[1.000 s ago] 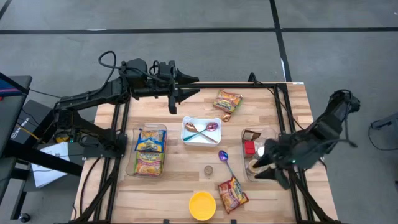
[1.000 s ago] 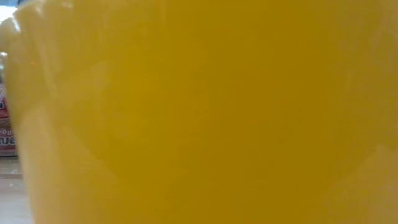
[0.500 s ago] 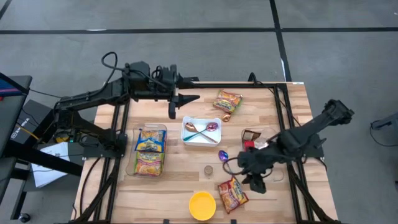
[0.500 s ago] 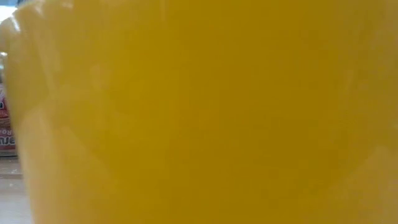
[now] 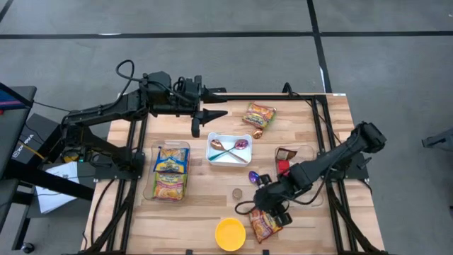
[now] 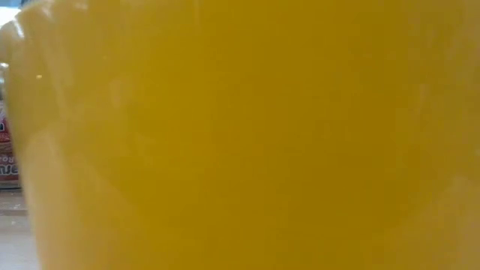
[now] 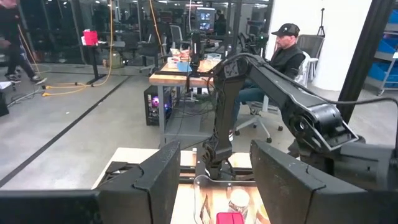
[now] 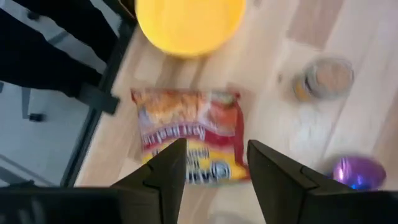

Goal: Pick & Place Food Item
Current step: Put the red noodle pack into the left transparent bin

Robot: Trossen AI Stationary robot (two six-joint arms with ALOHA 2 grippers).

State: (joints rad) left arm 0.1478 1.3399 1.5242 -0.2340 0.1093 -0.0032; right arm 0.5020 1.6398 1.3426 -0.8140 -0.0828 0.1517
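A red-and-orange noodle packet (image 5: 263, 224) lies flat on the wooden table near its front edge, beside a yellow bowl (image 5: 230, 234). My right gripper (image 5: 267, 210) hangs well above the packet's far end, pointing steeply down and open. In the right wrist view the packet (image 8: 186, 140) shows below and between the two fingers of my right gripper (image 8: 214, 180). They do not touch it. My left gripper (image 5: 219, 101) is raised over the table's far left part, level and open, with nothing in it (image 7: 214, 186).
A second packet (image 5: 259, 115) lies at the far edge. A white tray (image 5: 212, 157) holds spoons. A clear bin (image 5: 170, 174) at the left holds packets, another clear bin (image 5: 291, 164) stands at the right. A purple spoon (image 5: 254, 177) and a small jar (image 5: 238, 193) lie nearby. The bowl (image 6: 240, 135) fills the low view.
My right gripper has swung from over the right clear bin toward the table's left and near edge, sinking and rolling its wrist, and now stands over the packet beside the yellow bowl. The packet has not moved.
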